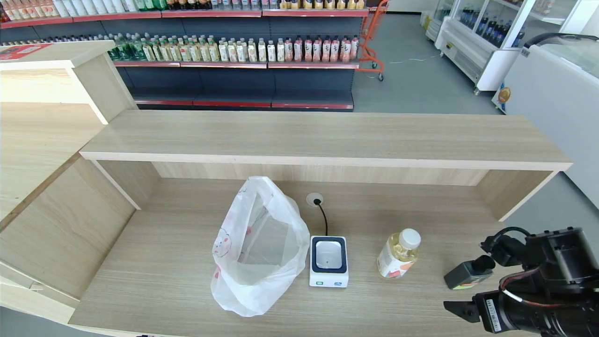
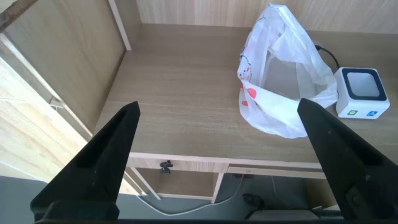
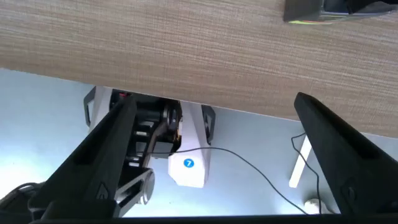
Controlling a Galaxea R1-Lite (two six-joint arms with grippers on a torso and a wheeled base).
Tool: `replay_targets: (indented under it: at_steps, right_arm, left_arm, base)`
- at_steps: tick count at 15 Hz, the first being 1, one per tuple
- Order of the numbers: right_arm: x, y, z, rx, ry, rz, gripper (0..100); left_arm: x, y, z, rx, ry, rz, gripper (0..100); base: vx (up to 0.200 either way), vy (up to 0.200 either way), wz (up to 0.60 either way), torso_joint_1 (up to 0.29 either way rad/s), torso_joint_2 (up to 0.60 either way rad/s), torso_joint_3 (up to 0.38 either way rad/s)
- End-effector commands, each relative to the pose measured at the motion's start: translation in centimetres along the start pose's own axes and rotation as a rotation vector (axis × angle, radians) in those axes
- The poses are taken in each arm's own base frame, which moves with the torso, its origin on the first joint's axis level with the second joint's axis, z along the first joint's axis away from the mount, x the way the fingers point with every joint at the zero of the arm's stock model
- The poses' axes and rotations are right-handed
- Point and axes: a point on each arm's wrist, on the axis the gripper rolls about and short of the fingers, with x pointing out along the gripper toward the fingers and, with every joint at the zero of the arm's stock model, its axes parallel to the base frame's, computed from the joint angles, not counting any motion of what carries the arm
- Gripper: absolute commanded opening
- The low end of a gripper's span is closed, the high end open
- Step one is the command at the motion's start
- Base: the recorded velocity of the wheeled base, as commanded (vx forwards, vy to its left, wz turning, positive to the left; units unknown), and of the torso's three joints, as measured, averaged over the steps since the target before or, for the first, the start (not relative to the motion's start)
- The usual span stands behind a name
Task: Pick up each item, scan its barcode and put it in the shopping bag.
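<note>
A white plastic shopping bag [image 1: 255, 252] stands open on the wooden counter [image 1: 164, 281], also seen as the bag [image 2: 283, 81] from my left wrist. Right of it sits a white barcode scanner [image 1: 328, 261] with a dark window facing up. A small bottle [image 1: 399, 253] with a white cap and pale yellow contents stands upright right of the scanner. My right arm [image 1: 538, 290] is at the counter's near right corner, right of the bottle. Its gripper [image 3: 217, 162] is open and empty over the counter's front edge. My left gripper [image 2: 217, 162] is open and empty, off the counter's near left side.
A raised shelf [image 1: 327, 140] runs along the back of the counter, with side walls at both ends. The scanner's black cable [image 1: 323, 217] runs to a hole at the back. A small dark bottle with a coloured label [image 1: 468, 275] shows beside the right arm.
</note>
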Motion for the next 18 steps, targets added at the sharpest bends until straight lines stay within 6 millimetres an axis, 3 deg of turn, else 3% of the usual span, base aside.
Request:
replay_targets:
  at_steps: [1, 8, 18]
  right_arm:
    - [3.1, 0.3, -0.8, -0.037, 0.077, -0.007, 100]
    - [8.2, 2.5, 0.2, -0.108, -0.105, 0.057, 100]
    - [12.1, 3.2, 0.4, -0.169, -0.287, 0.068, 100]
  left_arm:
    - [0.0, 0.0, 0.0, -0.001, -0.001, 0.000, 100]
    - [0.0, 0.0, 0.0, -0.001, -0.001, 0.000, 100]
    - [0.0, 0.0, 0.0, -0.001, -0.001, 0.000, 100]
  base:
    - [0.000, 0.000, 0.00, 0.000, 0.00, 0.000]
    - [0.000, 0.000, 0.00, 0.000, 0.00, 0.000]
    - [0.000, 0.000, 0.00, 0.000, 0.00, 0.000]
